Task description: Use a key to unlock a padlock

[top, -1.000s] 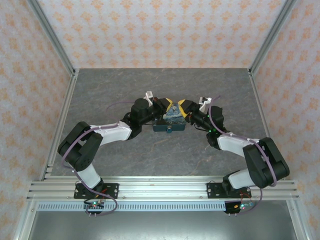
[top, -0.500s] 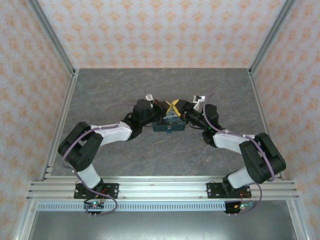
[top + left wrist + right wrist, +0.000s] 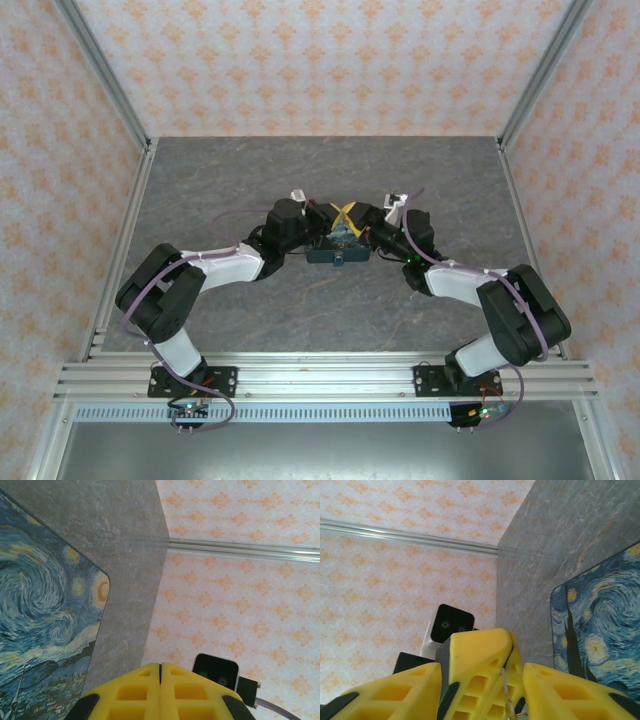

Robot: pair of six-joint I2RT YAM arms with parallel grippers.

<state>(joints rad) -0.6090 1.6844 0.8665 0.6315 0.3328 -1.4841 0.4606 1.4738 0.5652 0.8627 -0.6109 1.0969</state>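
Two grippers now meet near the middle of the worktop [image 3: 220, 180], their yellow fingers crossing. A second ago they stood apart with open space between them. The right arm has since swung in toward the left, and over the last half second hardly anything more has shifted. I read that as a handover or regrasp of the key under way, with the unlocking itself not yet begun. From the left, the left gripper [image 3: 333, 212] reaches in over the far edge of the blue box [image 3: 335, 252]. Its own wrist view shows its fingers [image 3: 135, 690] pressed together along a hairline seam with nothing visible in it, so it is closed. That view also shows the box's swirled print at the left and the other arm's wrist camera [image 3: 215, 669] just beyond the tips. The overhead view gives the layout but is too coarse for anything small. The right wrist view supplies the key [image 3: 507, 692], a thin pale sliver running along the edge of the left gripper's closed tips. It sits at the seam between those tips. I cannot tell whether the left tips actually pinch it or it merely lies against them. The right gripper's fingers are spread wide and straddle the left tips, with the key inside their gap. It grips nothing yet, and closing squarely on so slight a thing will likely need care.
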